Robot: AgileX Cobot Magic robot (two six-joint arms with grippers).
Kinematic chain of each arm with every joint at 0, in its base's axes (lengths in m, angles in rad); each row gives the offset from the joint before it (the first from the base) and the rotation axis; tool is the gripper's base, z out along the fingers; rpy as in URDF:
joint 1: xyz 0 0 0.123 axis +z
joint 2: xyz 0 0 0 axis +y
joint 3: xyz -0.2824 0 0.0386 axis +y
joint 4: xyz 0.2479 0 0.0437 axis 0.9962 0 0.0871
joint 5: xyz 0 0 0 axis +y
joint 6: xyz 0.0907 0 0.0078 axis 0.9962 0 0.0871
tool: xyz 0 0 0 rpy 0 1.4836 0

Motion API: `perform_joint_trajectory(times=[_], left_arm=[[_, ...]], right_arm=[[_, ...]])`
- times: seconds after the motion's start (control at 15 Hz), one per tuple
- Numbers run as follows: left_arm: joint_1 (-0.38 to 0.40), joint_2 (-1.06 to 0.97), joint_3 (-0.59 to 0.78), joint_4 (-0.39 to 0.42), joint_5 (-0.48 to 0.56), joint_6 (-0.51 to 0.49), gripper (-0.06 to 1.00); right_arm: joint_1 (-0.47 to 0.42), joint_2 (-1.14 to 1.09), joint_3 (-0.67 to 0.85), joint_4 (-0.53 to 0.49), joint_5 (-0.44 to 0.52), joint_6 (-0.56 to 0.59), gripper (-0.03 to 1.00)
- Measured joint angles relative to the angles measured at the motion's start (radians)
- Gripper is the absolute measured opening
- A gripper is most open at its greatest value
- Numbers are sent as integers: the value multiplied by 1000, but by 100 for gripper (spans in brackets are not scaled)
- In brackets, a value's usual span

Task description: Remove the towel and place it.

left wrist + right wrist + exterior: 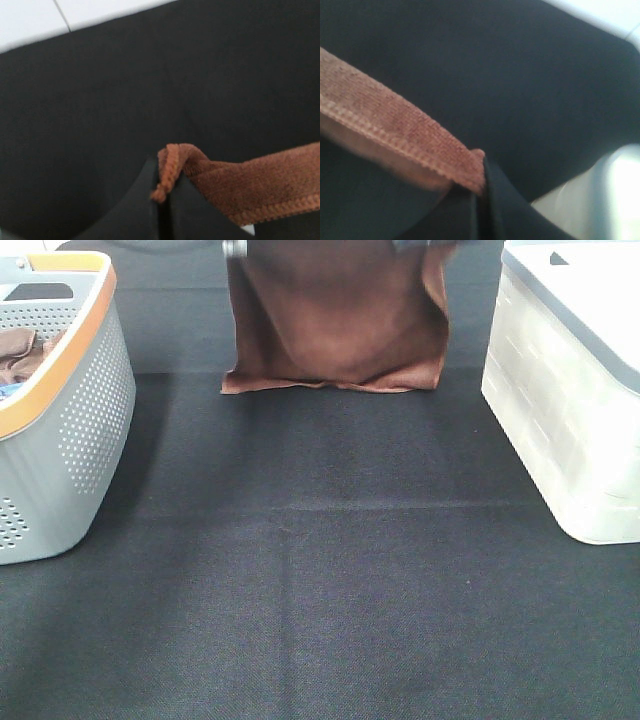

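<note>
The left pincer (162, 197) is clenched on one top corner of the rust-brown terry towel (335, 320), the right pincer (481, 195) on the other. The towel hangs spread, beyond the orange-rimmed grey perforated plastic basket (75, 440), hem touching the black tabletop (320, 590).

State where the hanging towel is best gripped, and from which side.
Grip the towel by its two top corners from above: it hangs flat, lower hem on the table. The left tool and right tool each pinch a corner hem.
</note>
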Motion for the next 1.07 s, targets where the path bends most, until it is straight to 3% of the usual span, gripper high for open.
perform_joint_trajectory(times=[0.2,0.47,0.6,0.67,1.07], left_arm=[[-4,0,0,-241,250,131,0],[1,0,0,-472,539,306,0],[1,7,3,-524,679,325,0],[1,8,19,-530,708,326,0],[0,8,231,-616,768,329,0]], right_arm=[[0,23,0,268,158,-227,0],[-3,23,0,437,380,-309,0],[-3,23,0,529,547,-312,0],[-3,23,0,561,586,-313,0],[0,23,2,675,731,-321,0]])
